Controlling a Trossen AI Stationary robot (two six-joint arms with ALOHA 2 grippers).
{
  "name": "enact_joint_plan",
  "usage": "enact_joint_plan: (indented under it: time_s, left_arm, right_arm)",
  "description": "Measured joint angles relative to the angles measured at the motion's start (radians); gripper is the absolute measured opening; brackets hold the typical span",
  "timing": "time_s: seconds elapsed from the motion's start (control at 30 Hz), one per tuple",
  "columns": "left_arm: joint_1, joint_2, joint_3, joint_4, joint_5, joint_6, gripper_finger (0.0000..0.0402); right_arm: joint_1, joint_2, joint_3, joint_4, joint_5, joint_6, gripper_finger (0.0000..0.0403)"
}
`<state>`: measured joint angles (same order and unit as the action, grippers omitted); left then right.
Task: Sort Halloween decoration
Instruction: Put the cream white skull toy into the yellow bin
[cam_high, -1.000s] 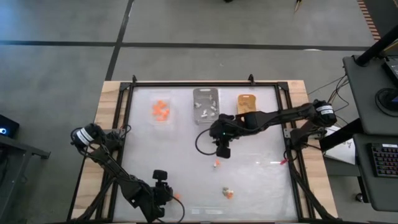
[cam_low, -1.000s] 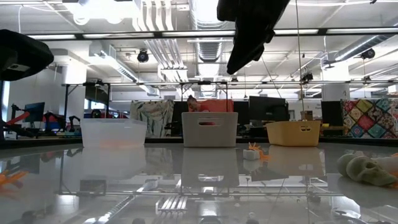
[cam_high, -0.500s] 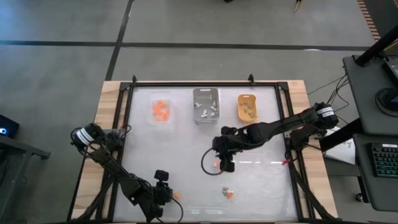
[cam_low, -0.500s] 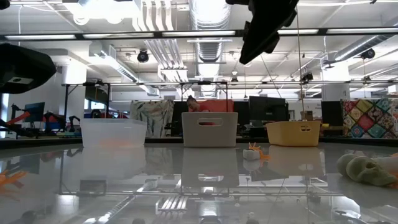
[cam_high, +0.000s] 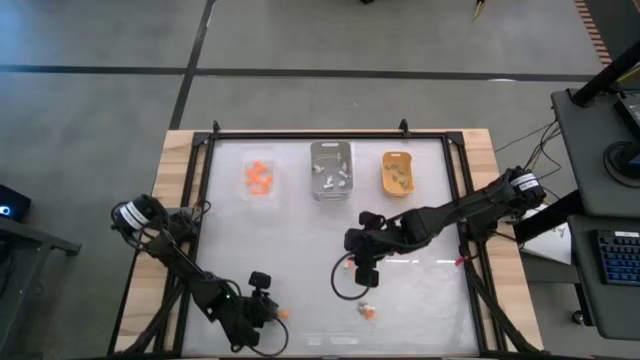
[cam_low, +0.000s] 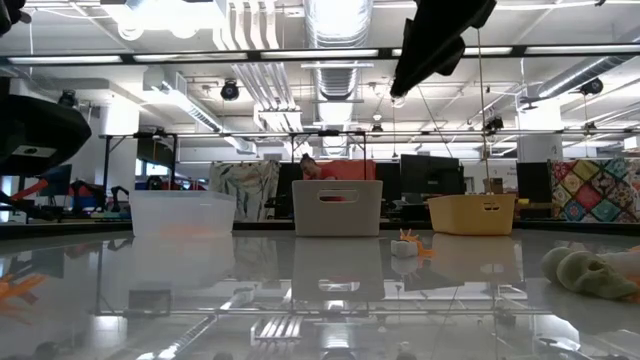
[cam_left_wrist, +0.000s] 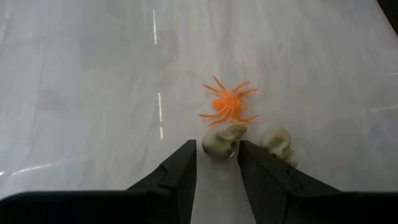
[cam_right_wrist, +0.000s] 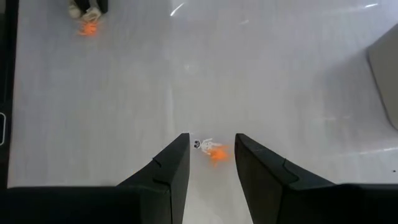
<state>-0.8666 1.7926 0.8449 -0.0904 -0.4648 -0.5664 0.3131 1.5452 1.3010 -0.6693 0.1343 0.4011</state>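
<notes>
Near the table's front left, my left gripper (cam_left_wrist: 216, 154) hangs open, tilted down over a tan skull (cam_left_wrist: 221, 139) that shows between its fingertips; whether they touch it, I cannot tell. Just past it lie an orange spider (cam_left_wrist: 227, 104) and a second tan skull (cam_left_wrist: 279, 143). My right gripper (cam_high: 366, 274) hangs open, high over the table's middle. Far below its fingertips lies a tiny white skeleton with an orange trinket (cam_right_wrist: 211, 149). Another white and orange trinket (cam_high: 367, 311) lies nearer the front edge.
Three small trays stand in a row at the far side: a clear tray (cam_high: 259, 178) with orange pieces, a grey tray (cam_high: 331, 170) with white pieces, and an orange-yellow tray (cam_high: 397, 172) with tan pieces. A black frame (cam_high: 330, 135) runs round the table.
My right gripper has swung away from the trays toward the table's near edge, staying high, and now hangs over the skeleton. My left gripper has sunk toward the table and tipped a little, still open.
</notes>
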Motion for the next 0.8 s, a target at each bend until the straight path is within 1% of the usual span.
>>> enact_joint_plan:
  time_s: [0.33,0.53,0.8]
  left_arm:
    - [0.013,-0.026,-0.064,0.102,0.008,0.017,0.0104]
    - [0.016,-0.026,-0.068,0.115,0.008,0.017,0.0074]
    - [0.018,-0.026,-0.068,0.115,0.001,0.027,0.0048]
  right_arm:
    - [0.006,0.001,0.000,0.018,0.026,-0.006,0.0118]
    - [0.006,0.001,0.000,0.023,0.026,-0.009,0.0118]
    - [0.006,0.001,0.000,0.025,0.027,-0.008,0.0118]
